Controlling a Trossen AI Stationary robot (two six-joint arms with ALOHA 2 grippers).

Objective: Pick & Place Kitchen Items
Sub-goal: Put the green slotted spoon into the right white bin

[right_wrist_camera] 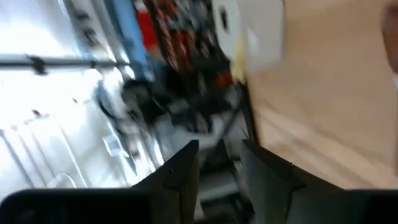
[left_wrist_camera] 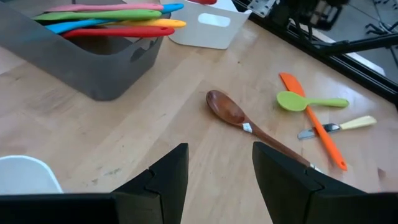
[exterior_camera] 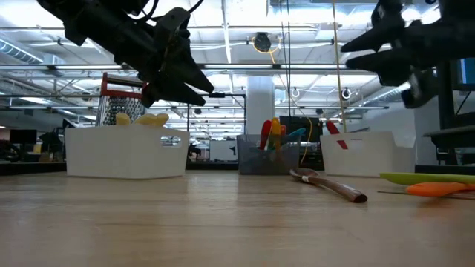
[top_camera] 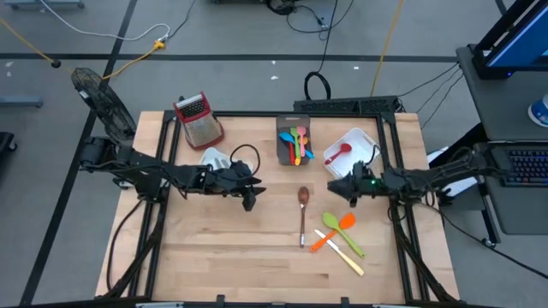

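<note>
From above: left gripper [top_camera: 249, 198] hovering left of the wooden spoon [top_camera: 303, 211]; right gripper [top_camera: 354, 192] beside the white bin [top_camera: 366, 139] holding a red spoon [top_camera: 339, 153].

At table level: wooden spoon [exterior_camera: 329, 185] flat on the table [exterior_camera: 185, 222].

Left wrist: fingers [left_wrist_camera: 169, 176] spread, empty; colored utensils [left_wrist_camera: 115, 18] in the grey bin [left_wrist_camera: 81, 65]; green spoon [left_wrist_camera: 306, 101] across an orange spatula [left_wrist_camera: 314, 121].

Right wrist: fingers [right_wrist_camera: 180, 171] apart, nothing between.

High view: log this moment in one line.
left gripper: open, empty, raised | right gripper: open, empty, beside white bin | wooden spoon: on table
</note>
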